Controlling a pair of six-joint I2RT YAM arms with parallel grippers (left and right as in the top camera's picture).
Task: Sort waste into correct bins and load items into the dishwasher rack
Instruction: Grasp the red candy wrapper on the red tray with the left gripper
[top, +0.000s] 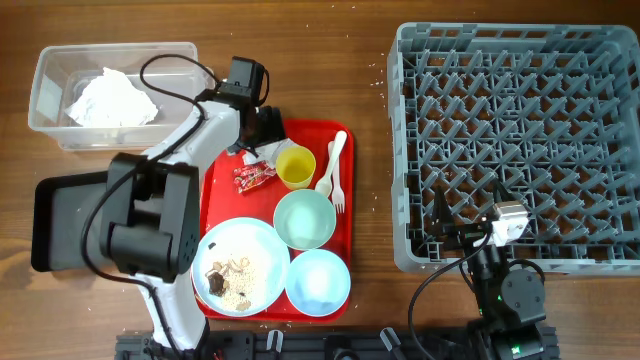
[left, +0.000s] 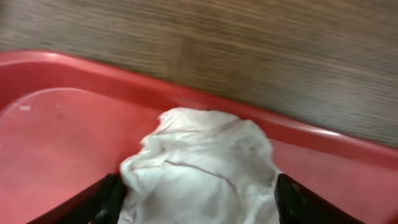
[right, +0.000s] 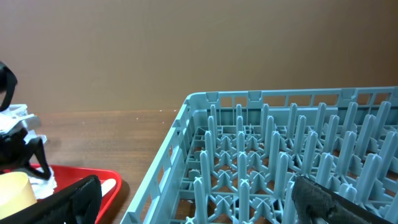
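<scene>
Now: napkin pickup on tray

Left gripper (left: 202, 202) spread wide, flanking crumpled napkin (left: 199, 155) at tray's (left: 56, 137) 11 o'clock corner. Napkin likely light, soft, squashes easily, so pinch the middle bulk, not a loose edge. Right gripper (right: 199, 198) released, empty, at rack's (right: 292, 94) 6 o'clock.

Pegged rack (right: 280, 95) right; red tray (right: 74, 172) lower left.

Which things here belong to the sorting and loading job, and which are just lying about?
Job: boxed napkin, loose napkin, wrapper, crumbs, clear box, black tray, yellow cup, fork, mint bowl, blue bowl, plate, rack.
Lying about: red tray, table.
</scene>
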